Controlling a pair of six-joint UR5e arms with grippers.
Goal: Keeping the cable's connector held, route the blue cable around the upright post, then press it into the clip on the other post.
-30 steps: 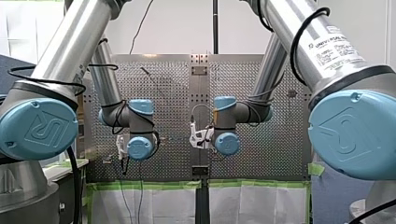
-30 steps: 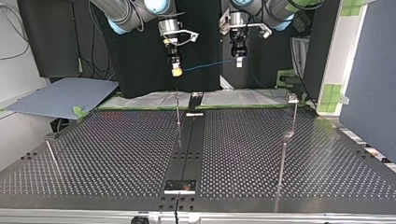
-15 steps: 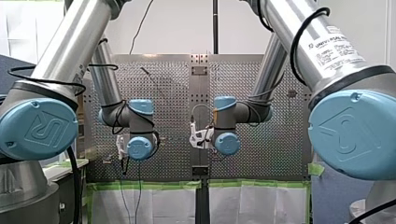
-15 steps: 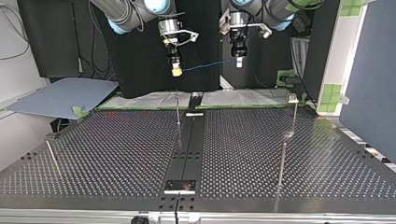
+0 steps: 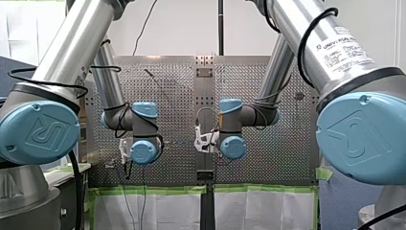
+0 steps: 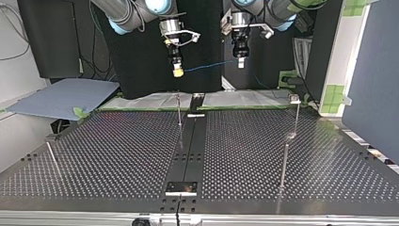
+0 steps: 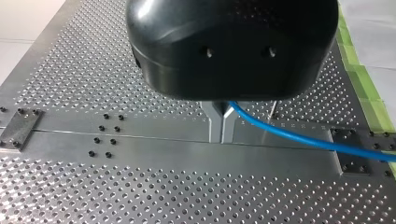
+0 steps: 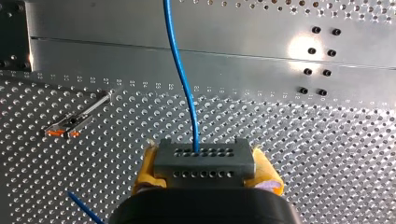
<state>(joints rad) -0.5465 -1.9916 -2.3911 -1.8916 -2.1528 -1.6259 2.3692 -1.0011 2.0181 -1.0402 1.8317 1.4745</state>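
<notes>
Nothing has shifted since a second ago: both arms and the cable hold the same pose. The blue cable hangs in the air above the perforated table's far edge, strung between the two grippers and clear of both posts.

Only the right wrist view shows its end. The cable enters a grey connector with rows of holes, which my right gripper pinches between its yellow pads. The left wrist view shows my left gripper: its metal fingers are pressed together, and the cable leaves from between them.

The top view shows the posts. A thin upright post stands by the middle rail, and a second post stands at the view's right with a small clip at its top.

From the front view the wrists hide both grippers' fingers, and the cable is too thin to follow. A short blue stretch beside my right gripper is cut off, so I cannot tell what it joins.
</notes>
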